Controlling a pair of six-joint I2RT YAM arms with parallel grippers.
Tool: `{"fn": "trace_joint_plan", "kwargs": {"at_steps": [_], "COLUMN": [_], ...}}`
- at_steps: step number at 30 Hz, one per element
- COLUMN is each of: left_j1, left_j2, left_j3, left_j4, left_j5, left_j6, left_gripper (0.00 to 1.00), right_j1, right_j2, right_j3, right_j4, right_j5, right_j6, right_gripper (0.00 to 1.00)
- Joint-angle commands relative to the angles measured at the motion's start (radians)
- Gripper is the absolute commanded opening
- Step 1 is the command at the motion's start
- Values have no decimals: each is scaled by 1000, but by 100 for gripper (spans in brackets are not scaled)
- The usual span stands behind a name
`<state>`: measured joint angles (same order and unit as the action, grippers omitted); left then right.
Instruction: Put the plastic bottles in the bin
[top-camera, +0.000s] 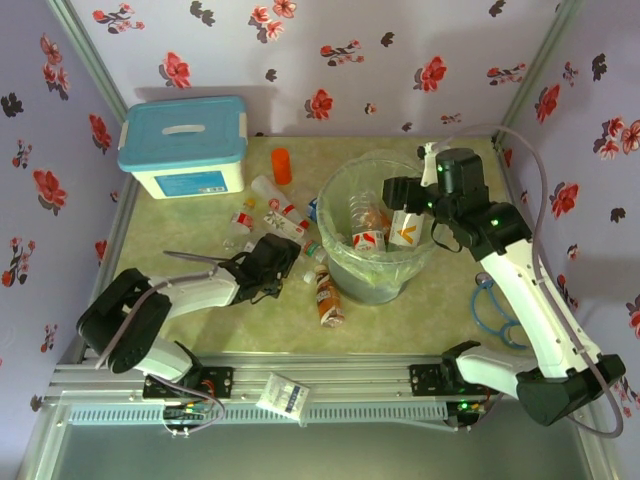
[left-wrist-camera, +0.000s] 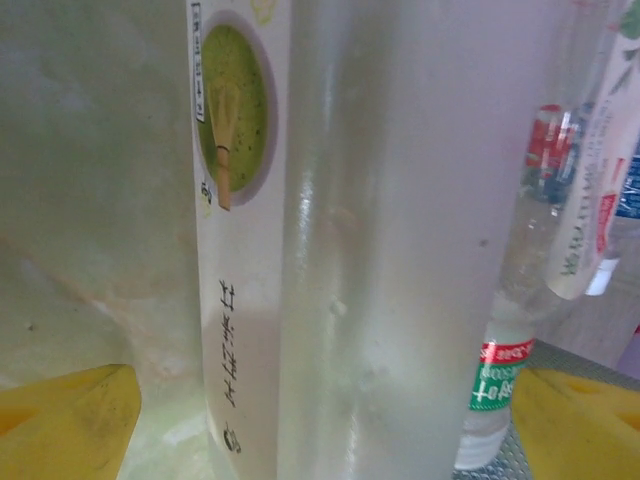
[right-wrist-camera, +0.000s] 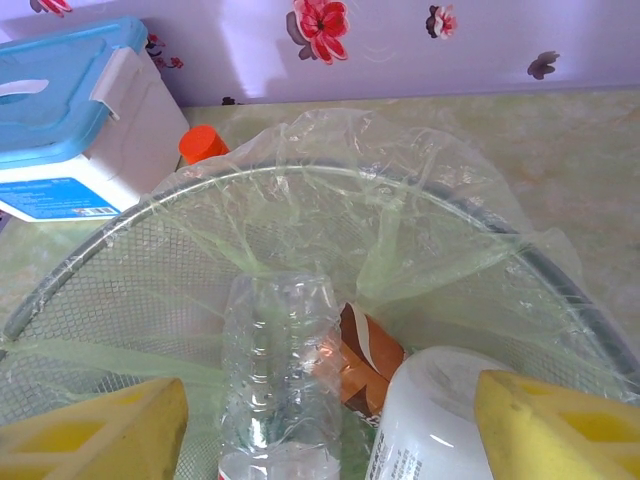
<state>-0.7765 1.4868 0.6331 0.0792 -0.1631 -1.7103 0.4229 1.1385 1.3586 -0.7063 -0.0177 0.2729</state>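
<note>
The grey mesh bin (top-camera: 338, 200) with its pale green liner stands right of centre. My right gripper (top-camera: 400, 215) hangs open over it. In the right wrist view a white bottle (right-wrist-camera: 440, 425) leans by the right finger (right-wrist-camera: 560, 425), apart from the left one; a clear bottle (right-wrist-camera: 275, 380) stands inside the bin (right-wrist-camera: 130, 270). My left gripper (top-camera: 280, 258) is low on the table among loose plastic bottles (top-camera: 327, 295). It is open around a translucent bottle (left-wrist-camera: 390, 250) with a white green-tea label that lies between its fingers (left-wrist-camera: 70, 425).
A white box with a blue lid (top-camera: 185, 145) stands at the back left, a short orange cylinder (top-camera: 282, 165) beside it. More bottles (top-camera: 275, 200) lie left of the bin. A small packet (top-camera: 283, 393) rests on the front rail; a blue cable (top-camera: 495, 310) lies at the right.
</note>
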Motion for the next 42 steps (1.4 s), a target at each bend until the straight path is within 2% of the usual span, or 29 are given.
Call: {"fn": "trace_joint_plan", "kwargs": {"at_steps": [1,6,12,20,24,30,35,37,39,42], "left_j1": [-8,-9,-14,-35,-36,-20,0,0,-1,0], "left_j2": [38,60,2,-146,-227,-330,-399,-414,-422,-442], "left_j3": [16,3,11,85,106,119,232,294,344,373], "left_j4": [33,71,-9,-168,-167,-131,-249,-303,-340,-331], "left_j5": [-28,-24,-47,-113,-129,-91,58,147,205,266], "left_j6": [-21,-40,-14,117,297,596,915,1027,1099,1150], "left_gripper": [87,76,66,64,56,47,45,45,44,44], "right_j1": [-9,-12,-16,-16,-16,-5,57,109,151,159], "right_j2": [-15,-12,-12,-19,-16,-3,45,90,122,167], "right_j3": [-5,-14,-13,17,53,68,120,168,198,220], "right_j4": [14,22,22,-1,-28,21,103,96,103,164], "right_j5": [22,21,25,12,-27,-191,-319,-313,-277,-353], "right_j6": [9,11,8,9,5,3,35,1,-32,4], "right_gripper": [77,78,78,80,82,82,84,84,84,88]}}
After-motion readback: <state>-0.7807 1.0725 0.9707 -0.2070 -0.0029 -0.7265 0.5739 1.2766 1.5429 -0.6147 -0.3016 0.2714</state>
